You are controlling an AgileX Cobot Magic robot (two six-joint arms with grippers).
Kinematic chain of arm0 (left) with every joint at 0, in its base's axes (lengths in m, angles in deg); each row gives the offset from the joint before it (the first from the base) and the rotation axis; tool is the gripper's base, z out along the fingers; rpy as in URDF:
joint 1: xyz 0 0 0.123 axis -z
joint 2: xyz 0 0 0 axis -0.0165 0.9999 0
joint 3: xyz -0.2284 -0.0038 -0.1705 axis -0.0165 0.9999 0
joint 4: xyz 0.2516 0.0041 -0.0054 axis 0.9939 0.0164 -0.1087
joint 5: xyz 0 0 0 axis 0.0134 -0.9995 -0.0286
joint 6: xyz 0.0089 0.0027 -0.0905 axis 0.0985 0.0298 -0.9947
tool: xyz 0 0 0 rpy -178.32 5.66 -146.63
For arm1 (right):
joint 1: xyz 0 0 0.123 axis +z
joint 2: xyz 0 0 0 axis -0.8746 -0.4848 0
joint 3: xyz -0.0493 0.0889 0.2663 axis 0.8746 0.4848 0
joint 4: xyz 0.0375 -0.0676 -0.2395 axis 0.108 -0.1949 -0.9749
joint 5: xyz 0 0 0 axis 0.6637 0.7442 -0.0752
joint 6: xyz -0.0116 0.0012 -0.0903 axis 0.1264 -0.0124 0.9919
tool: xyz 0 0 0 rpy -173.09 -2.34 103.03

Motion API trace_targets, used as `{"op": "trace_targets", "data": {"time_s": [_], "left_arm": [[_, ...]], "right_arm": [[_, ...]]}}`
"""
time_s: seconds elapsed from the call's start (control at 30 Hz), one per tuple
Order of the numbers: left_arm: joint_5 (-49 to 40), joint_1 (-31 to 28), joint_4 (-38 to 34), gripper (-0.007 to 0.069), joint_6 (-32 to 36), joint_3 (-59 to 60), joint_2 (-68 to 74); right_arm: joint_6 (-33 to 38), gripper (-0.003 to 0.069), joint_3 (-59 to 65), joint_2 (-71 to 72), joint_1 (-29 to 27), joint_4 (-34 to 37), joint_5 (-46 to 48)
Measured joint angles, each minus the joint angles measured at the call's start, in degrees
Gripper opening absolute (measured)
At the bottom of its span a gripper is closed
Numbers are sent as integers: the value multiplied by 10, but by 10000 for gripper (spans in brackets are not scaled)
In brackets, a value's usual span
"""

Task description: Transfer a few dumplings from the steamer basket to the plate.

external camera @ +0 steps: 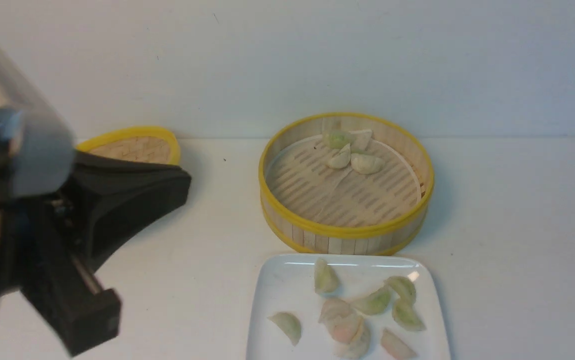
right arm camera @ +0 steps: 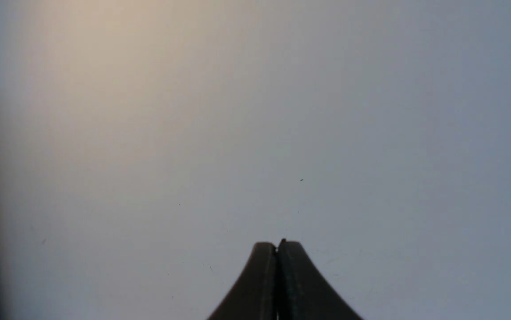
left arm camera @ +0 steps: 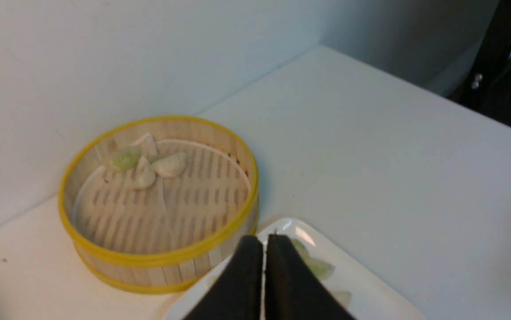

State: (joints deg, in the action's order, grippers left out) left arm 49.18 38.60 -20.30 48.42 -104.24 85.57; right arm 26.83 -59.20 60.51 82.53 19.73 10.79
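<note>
The steamer basket (external camera: 346,231) stands at mid table with a small cluster of dumplings (external camera: 366,163) at its far side. The white plate (external camera: 273,295) lies just in front of it and holds several dumplings (external camera: 373,302). My left gripper (external camera: 184,182) is shut and empty, raised well left of the basket. In the left wrist view its tips (left arm camera: 264,240) hang over the far plate corner, with the basket (left arm camera: 157,258) and its dumplings (left arm camera: 169,164) beyond. My right gripper (right arm camera: 277,244) is shut and empty over bare table and is outside the front view.
The flat woven yellow-rimmed lid (external camera: 134,145) lies at the back left, partly behind my left gripper. A white wall runs close behind the basket. The table's right edge and a dark frame (left arm camera: 500,66) show in the left wrist view.
</note>
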Motion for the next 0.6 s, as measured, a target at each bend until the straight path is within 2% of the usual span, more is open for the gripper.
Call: {"op": "trace_targets", "data": {"time_s": [0.27, 0.6], "left_arm": [[125, 0, -3, -6, 2, 88, -122], [141, 0, -13, -6, 2, 100, -151]], "right_arm": [[0, -13, 0, 0, 0, 0, 0], [0, -13, 0, 0, 0, 0, 1]]}}
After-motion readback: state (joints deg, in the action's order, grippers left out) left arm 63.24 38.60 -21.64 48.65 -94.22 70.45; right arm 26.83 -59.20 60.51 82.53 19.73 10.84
